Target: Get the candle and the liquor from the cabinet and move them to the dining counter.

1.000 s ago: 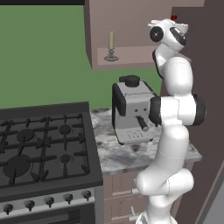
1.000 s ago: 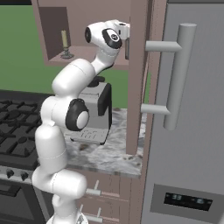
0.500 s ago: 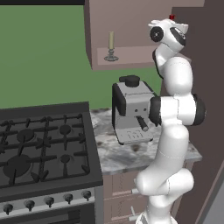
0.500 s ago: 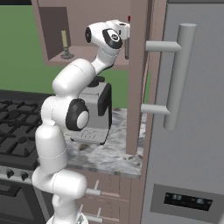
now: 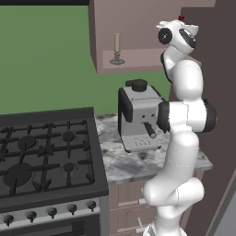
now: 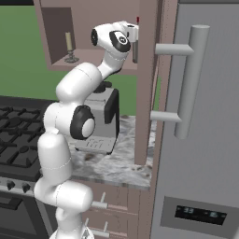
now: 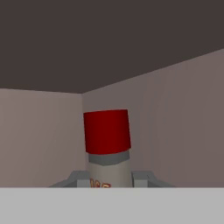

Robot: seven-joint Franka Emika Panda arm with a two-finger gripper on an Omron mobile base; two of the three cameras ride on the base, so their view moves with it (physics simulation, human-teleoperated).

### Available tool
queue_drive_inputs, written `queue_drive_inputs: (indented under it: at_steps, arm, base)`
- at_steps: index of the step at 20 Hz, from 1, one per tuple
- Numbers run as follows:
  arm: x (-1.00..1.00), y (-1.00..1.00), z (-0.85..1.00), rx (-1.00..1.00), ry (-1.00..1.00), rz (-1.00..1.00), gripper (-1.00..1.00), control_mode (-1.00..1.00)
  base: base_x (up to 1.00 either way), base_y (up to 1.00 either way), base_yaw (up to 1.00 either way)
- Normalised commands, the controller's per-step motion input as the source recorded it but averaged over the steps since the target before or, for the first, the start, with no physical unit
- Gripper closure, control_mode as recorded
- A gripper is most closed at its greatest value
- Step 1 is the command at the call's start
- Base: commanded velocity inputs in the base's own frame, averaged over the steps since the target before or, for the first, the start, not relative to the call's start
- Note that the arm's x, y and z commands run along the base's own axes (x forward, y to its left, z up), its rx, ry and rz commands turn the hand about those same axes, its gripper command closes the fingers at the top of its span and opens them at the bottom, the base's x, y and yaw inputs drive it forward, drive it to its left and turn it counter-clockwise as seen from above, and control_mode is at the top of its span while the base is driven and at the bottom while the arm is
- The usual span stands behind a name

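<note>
White arm is reaching up into the open mauve-brown wall cabinet [image 5: 138, 27], hand at the right end of its shelf. In the hand view the gripper [image 7: 109, 180] is sitting clamped on the small grey-brown glass liquor bottle with red cap [image 7: 107, 144]: one grey finger [image 7: 142, 178] is pressing each side of the bottle just under the neck, red cap poking up above them, cabinet back corner behind it. From the right base view the bottle's grey body and red cap are showing just beside the hand, close to the cabinet's right wall; whether it is lifted off the shelf cannot be told.

Thin pale cream taper candle in a small grey metal candlestick [image 5: 117, 48] is standing upright on the same shelf, toward the left end, well apart from the bottle.

Below the cabinet, a grey and black coffee machine [image 5: 137, 119] is sitting on the small marbled counter [image 5: 124, 163], with the black gas stove [image 5: 46, 152] just beside it on the left.
</note>
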Motion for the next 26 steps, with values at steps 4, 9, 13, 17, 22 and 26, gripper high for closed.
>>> queue_drive_inputs:
  at_steps: [4, 9, 13, 17, 22, 26]
  arm:
    - [0.00, 0.00, 0.00, 0.00, 0.00, 0.00, 1.00, -1.00]
    - [-0.04, 0.03, 0.00, 0.00, 0.00, 0.00, 1.00, -1.00]
    - [-0.47, 0.19, 0.00, 0.00, 0.00, 0.00, 1.00, -1.00]
    - [-0.78, 0.31, -0.06, 0.00, 0.00, 0.00, 1.00, -1.00]
    - [-0.99, 0.45, -0.31, 0.00, -0.01, 0.01, 1.00, -1.00]
    - [-0.94, 0.51, -0.05, 0.00, -0.03, 0.02, 1.00, -1.00]
  base:
    - [0.00, 0.00, 0.00]
    - [0.00, 0.00, 0.00]
    - [0.00, 0.00, 0.00]
    - [0.00, 0.00, 0.00]
    - [0.00, 0.00, 0.00]
    - [0.00, 0.00, 0.00]
